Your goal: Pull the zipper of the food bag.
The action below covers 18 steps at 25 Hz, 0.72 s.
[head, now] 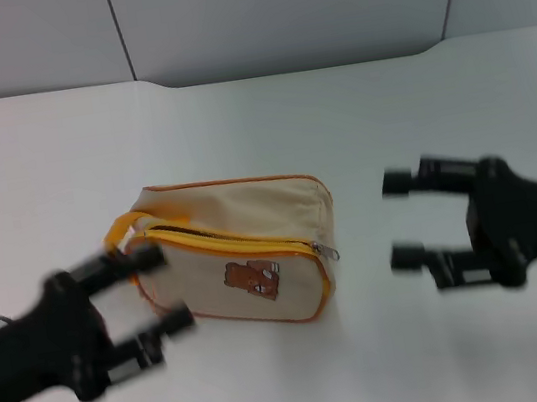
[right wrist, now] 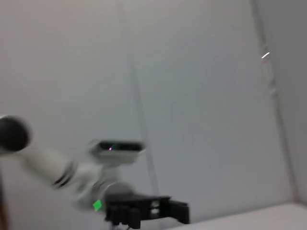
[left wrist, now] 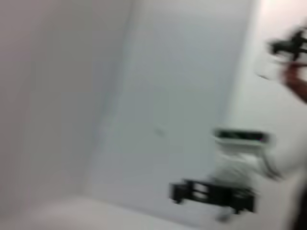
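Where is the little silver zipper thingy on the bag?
In the head view, the zipper sits at the food bag's right end, facing the open right pincer, which is apart from it.

bare white table [head: 394, 364] lies between the open right gripper [head: 398, 222] and the zipper [head: 327, 250] end of the food bag [head: 236, 256]. the open left gripper [head: 161, 290] crowds the bag's handle end.
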{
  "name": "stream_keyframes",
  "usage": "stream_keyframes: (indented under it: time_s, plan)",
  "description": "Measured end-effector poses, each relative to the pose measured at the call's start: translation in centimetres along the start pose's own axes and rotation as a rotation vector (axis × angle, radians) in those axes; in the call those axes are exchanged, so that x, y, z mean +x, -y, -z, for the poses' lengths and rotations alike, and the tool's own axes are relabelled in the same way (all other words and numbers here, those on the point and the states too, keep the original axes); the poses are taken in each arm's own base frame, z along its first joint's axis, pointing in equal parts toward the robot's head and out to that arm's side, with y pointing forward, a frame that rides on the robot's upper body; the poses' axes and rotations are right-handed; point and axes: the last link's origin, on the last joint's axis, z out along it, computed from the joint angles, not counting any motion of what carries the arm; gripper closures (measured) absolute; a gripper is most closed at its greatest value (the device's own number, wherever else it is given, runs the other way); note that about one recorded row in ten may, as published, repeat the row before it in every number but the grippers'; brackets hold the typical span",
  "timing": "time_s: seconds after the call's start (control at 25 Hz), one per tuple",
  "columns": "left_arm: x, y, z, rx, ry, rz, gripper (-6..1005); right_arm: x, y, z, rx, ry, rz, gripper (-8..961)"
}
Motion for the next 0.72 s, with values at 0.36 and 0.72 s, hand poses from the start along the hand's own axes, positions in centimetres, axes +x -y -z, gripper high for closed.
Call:
stream_keyframes:
  time_s: [0.36, 0.72]
  plan:
    - [-1.2, -0.8, -2.0, -0.165, 0.176, 0.070, 226, 2.2, -2.0, 0.2, -0.070, -0.091, -0.044, 176]
    - [-1.3, -0.6, -2.1, -0.158, 0.187, 0.060, 175, 2.9, -2.4, 0.0, -0.081, -0.119, -0.063, 176]
